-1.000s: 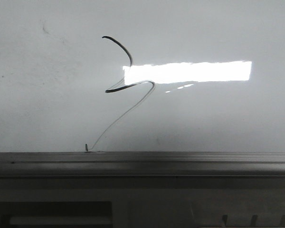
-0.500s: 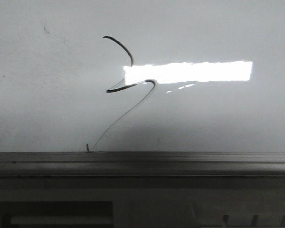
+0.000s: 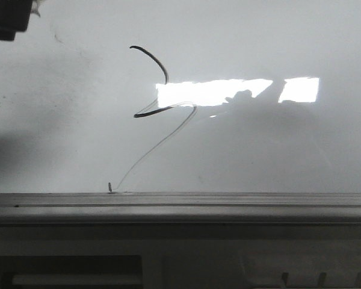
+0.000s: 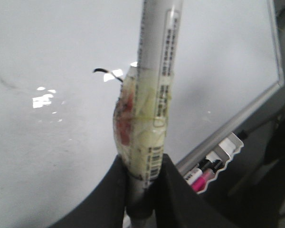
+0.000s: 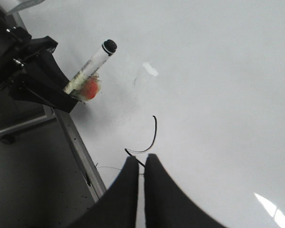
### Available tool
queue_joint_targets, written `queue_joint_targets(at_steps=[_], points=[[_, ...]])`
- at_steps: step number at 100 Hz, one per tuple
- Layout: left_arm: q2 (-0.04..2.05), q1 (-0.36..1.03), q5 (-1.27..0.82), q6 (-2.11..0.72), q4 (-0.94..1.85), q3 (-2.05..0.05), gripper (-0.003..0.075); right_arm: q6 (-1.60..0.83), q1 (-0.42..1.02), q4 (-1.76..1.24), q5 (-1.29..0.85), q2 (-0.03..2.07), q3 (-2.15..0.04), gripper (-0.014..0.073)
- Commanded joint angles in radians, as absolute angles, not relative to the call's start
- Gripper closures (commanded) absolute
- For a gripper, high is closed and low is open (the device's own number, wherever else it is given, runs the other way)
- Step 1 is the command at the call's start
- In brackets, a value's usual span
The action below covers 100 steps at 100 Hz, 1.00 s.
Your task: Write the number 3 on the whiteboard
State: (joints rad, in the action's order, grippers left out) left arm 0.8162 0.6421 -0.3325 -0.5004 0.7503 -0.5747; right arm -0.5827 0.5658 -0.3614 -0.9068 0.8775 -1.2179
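One stroke of the number 3 (image 3: 159,102) is down on the whiteboard (image 3: 277,156): dark curved top, a kink at mid-height, then a long faint tail thinning toward 7 o'clock and ending just above the grey frame edge (image 3: 228,198); in the front view it sits left of centre, with the bright light reflection (image 3: 210,92) crossing its kink; judgement: roughly two-thirds done, since the upper bowl reads fine but the lower bowl is only a weak diagonal, not a closed curve; left hand (image 4: 143,183) is clamped on the marker (image 4: 154,71), fingers (image 4: 114,190) tight against the taped lower barrel; the marker's writing end runs out of the left wrist view, and in the right wrist view the marker (image 5: 92,64) looks clear of the board, well apart from the drawn line (image 5: 149,137) at about 10 o'clock from it; right hand (image 5: 141,164) holds nothing, fingers (image 5: 128,190) drawn narrow with just a slit between; what's left, as I read it: re-ink or redraw the lower curve, or accept as is and retract.
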Motion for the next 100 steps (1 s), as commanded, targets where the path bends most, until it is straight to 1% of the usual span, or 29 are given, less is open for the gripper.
queue_joint_targets(at_steps=[1,14,21,40,59,64,69,81,86,90,100], points=[[0.833,0.64,-0.161,-0.487,0.79,-0.574,0.0741,-0.578,0.55,-0.375,-0.803,0.826,-1.179,0.0655],[0.887,0.64,-0.032,-0.487,0.79,-0.569,0.0741,-0.569,0.55,-0.375,-0.766,0.796,-1.097,0.0655],[0.921,0.64,0.0,-0.487,0.79,-0.569,0.0741,-0.563,0.55,-0.38,-0.763,0.792,-1.069,0.0655],[1.014,0.64,0.0,-0.487,0.79,-0.569,0.0741,-0.562,0.55,-0.437,-0.765,0.792,-1.049,0.0655],[1.063,0.64,0.0,-0.487,0.791,-0.569,0.0734,-0.562,0.55,-0.485,-0.77,0.792,-1.049,0.0655],[1.067,0.64,0.0,-0.487,0.791,-0.569,0.07,-0.562,0.55,-0.489,-0.774,0.792,-1.049,0.0655],[1.067,0.64,0.012,-0.487,0.791,-0.569,0.0631,-0.562,0.55,-0.489,-0.781,0.792,-1.049,0.0655],[1.067,0.64,0.051,-0.487,0.791,-0.569,0.0376,-0.562,0.55,-0.493,-0.788,0.792,-1.049,0.0655],[1.071,0.64,0.063,-0.487,0.791,-0.569,0.0308,-0.562,0.55,-0.495,-0.788,0.792,-1.049,0.0655],[1.075,0.64,0.069,-0.487,0.791,-0.569,0.0275,-0.562,0.55,-0.495,-0.788,0.792,-1.049,0.0655],[1.083,0.64,0.071,-0.487,0.791,-0.569,0.0257,-0.562,0.55,-0.495,-0.788,0.792,-1.049,0.0655]])
